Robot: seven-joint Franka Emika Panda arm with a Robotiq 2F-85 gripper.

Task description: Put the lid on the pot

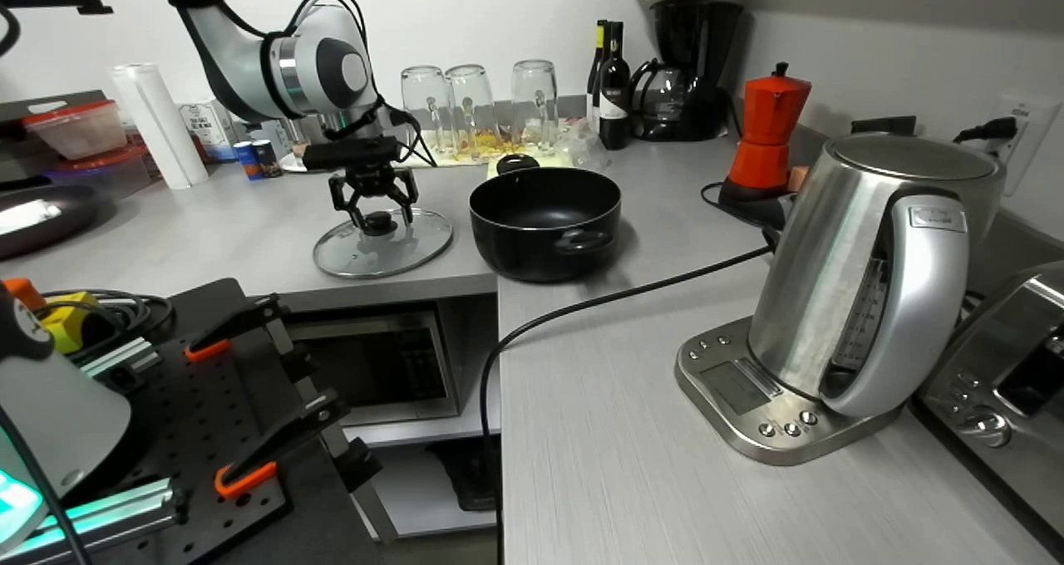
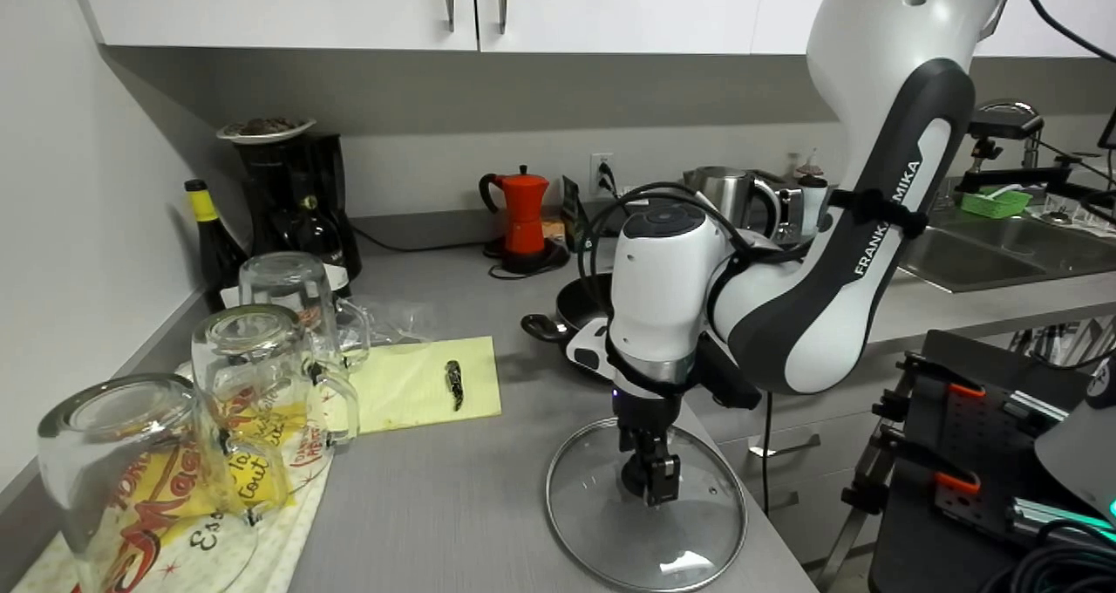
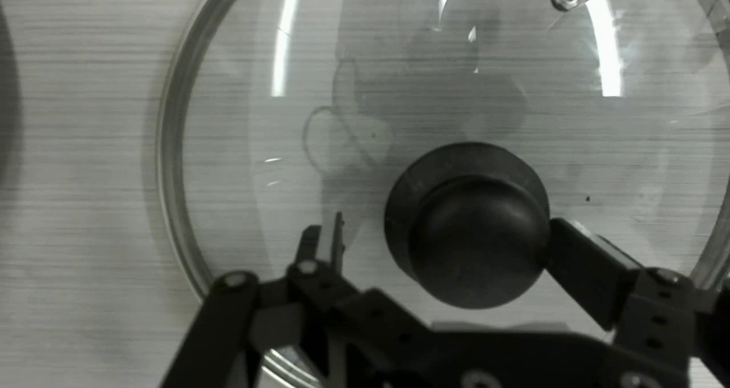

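Note:
The clear glass lid (image 1: 345,253) lies flat on the counter, knob up; it also shows in an exterior view (image 2: 593,506) and in the wrist view (image 3: 274,142). The black pot (image 1: 540,253) stands uncovered beside it; in an exterior view the arm partly hides the pot (image 2: 577,303). My gripper (image 1: 385,223) points down over the lid with its fingers on either side of the dark knob. In the wrist view the gripper (image 3: 442,231) is open; the right finger touches or nearly touches the knob (image 3: 479,242), and the left finger stands apart from it.
Upside-down glass mugs (image 1: 474,108) and a yellow pad (image 2: 410,392) lie behind the lid and pot. A black cable (image 1: 632,289) crosses the counter near the pot. A steel kettle (image 1: 806,274) and red moka pot (image 1: 766,125) stand beyond. The counter's front edge (image 1: 399,287) is close to the lid.

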